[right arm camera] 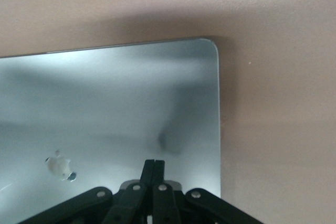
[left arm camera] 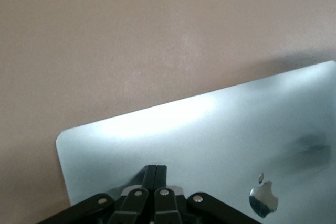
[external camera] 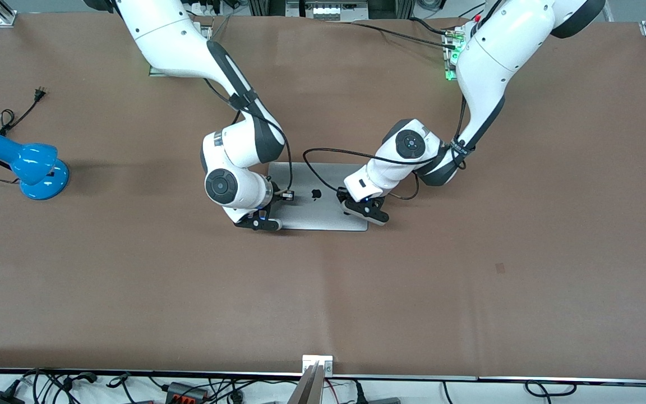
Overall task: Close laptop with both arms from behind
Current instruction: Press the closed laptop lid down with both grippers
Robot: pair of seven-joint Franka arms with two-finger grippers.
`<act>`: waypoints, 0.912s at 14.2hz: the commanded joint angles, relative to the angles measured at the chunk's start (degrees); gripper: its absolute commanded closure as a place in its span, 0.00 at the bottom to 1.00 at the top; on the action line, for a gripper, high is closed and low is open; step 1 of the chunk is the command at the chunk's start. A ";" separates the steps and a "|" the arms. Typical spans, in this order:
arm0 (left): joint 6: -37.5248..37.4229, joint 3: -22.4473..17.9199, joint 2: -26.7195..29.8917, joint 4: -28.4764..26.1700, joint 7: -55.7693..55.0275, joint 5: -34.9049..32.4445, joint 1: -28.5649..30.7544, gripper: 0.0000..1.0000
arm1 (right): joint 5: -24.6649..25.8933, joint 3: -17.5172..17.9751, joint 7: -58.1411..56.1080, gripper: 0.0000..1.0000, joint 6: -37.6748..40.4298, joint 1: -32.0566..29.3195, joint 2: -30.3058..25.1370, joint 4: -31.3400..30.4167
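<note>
The silver-grey laptop (external camera: 317, 212) lies shut and flat on the brown table, lid up, with its black apple logo (external camera: 316, 194) showing. My right gripper (external camera: 258, 223) is shut and empty over the lid's corner toward the right arm's end, seen in the right wrist view (right arm camera: 155, 164) above the lid (right arm camera: 105, 93). My left gripper (external camera: 365, 210) is shut and empty over the lid toward the left arm's end, seen in the left wrist view (left arm camera: 156, 169) low over the lid (left arm camera: 210, 129). I cannot tell whether the fingertips touch the lid. Keyboard and screen are hidden.
A blue desk lamp (external camera: 26, 164) with a black cord and plug (external camera: 38, 94) lies on the table toward the right arm's end. A black cable (external camera: 328, 151) from the left arm loops over the laptop's edge nearest the robots.
</note>
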State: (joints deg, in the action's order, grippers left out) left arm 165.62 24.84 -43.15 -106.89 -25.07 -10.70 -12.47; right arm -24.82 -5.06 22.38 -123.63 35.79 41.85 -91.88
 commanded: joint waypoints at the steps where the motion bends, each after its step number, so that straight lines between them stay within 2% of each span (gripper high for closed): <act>1: 1.90 -2.34 -3.26 1.95 0.46 -1.16 -1.95 1.00 | 1.26 0.31 0.56 1.00 -0.64 -0.11 1.57 1.97; 3: 1.90 -2.34 -3.26 1.95 0.46 -1.16 -1.95 1.00 | 1.17 0.31 0.47 1.00 -0.91 -0.11 1.84 2.14; 6: 1.90 -2.34 -3.17 1.86 0.54 -1.34 -1.51 1.00 | 1.26 0.23 0.99 1.00 1.36 -0.46 1.05 6.00; 10: 0.15 -2.25 -0.46 1.16 0.55 -1.34 -0.72 1.00 | 1.44 -3.46 1.35 1.00 10.32 -0.38 -0.36 11.10; 13: -12.72 -1.99 5.86 1.51 0.81 -1.34 -0.54 1.00 | 1.44 -5.13 1.43 1.00 13.59 0.24 -1.68 12.34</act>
State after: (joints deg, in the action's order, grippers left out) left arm 161.84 23.54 -42.30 -105.55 -24.76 -10.76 -12.98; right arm -24.51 -9.51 22.53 -112.28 35.50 41.03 -80.35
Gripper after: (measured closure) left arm 0.987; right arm 0.991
